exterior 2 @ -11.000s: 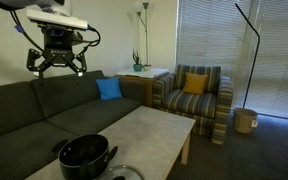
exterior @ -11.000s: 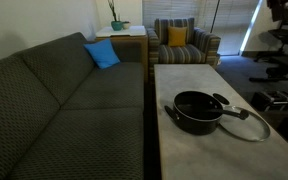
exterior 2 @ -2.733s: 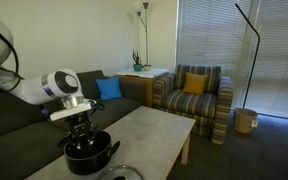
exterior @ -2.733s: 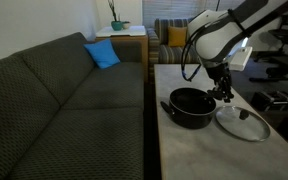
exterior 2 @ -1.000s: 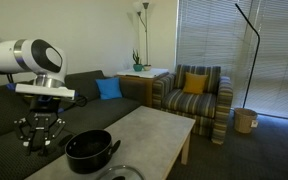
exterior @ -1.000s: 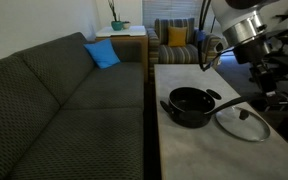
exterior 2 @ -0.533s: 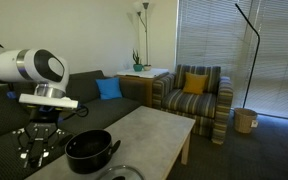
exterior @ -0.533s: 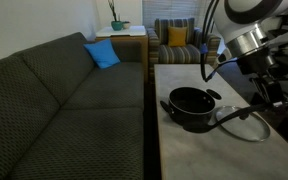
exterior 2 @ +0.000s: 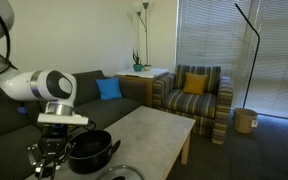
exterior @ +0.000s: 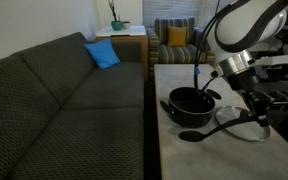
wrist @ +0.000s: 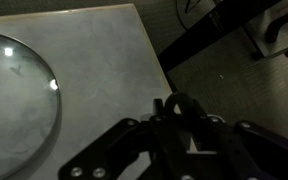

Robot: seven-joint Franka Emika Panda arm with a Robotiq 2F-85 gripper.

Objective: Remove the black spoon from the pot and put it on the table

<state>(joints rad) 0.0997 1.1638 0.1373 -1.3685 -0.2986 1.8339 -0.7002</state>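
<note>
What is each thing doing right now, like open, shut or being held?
Spoon: out of the pot, held low over the table.
Hand: shut on the spoon's handle.
Pot: uncovered, standing on the table.
Lid: off, lying flat beside the pot.

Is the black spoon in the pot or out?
Out. The black spoon is beside the pot, its bowl down by the table.

Grey mottled table [exterior: 184,80] – stone look, smooth, matt. Black pot [exterior: 192,105], faint sheen. Clear glass lid [wrist: 14,90] – glossy, metal rim. Matt black spoon [exterior: 191,134]. Dark woven-cloth sofa [exterior: 64,100].
</note>
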